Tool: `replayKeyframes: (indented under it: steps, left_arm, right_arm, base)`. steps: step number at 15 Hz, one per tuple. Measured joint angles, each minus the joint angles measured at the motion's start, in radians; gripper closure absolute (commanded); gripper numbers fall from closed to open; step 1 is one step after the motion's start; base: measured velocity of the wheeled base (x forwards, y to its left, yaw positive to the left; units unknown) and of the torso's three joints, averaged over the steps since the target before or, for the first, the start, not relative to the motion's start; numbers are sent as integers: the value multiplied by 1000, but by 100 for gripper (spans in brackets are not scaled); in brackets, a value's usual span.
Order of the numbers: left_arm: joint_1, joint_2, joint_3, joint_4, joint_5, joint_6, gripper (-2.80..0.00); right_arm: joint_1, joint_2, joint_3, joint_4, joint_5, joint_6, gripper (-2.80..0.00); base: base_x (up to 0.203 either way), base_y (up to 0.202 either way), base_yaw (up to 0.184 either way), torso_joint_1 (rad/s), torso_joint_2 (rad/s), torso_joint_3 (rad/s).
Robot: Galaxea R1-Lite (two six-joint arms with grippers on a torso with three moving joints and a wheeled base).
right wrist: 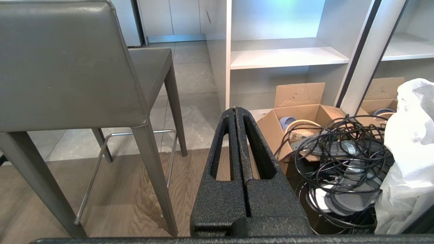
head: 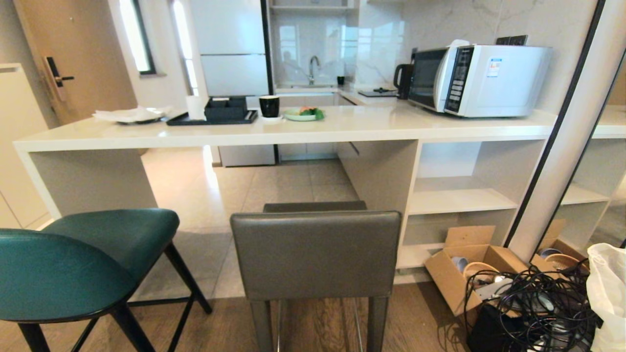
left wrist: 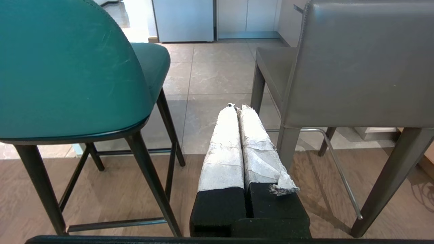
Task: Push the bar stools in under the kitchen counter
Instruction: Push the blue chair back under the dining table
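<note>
Two bar stools stand on the near side of the kitchen counter (head: 293, 128), backs toward me. The teal stool (head: 63, 274) with thin black legs is at the left, partly cut off by the picture's edge. The dark grey stool (head: 315, 254) with a square back is in the middle, its seat just short of the counter's edge. Neither arm shows in the head view. My left gripper (left wrist: 237, 107), its fingers wrapped in white tape, is shut and empty, low between the teal stool (left wrist: 67, 67) and the grey stool (left wrist: 356, 64). My right gripper (right wrist: 235, 110) is shut and empty, beside the grey stool (right wrist: 64, 64).
Open white shelves (head: 455, 195) fill the counter's right end. An open cardboard box (head: 469, 269), a tangle of black cables (head: 528, 298) and a white bag (head: 606, 293) sit on the floor at the right. A microwave (head: 479, 78), tray, cup and plates stand on the counter.
</note>
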Motion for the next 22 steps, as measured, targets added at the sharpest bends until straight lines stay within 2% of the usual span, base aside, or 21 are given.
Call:
replayKeyframes:
  steps: [22]
  left_arm:
    - [0,0,0,0,0,0,0]
  right_arm:
    - [-1,0,0,0,1,-4,0]
  base:
    - [0,0,0,0,0,0]
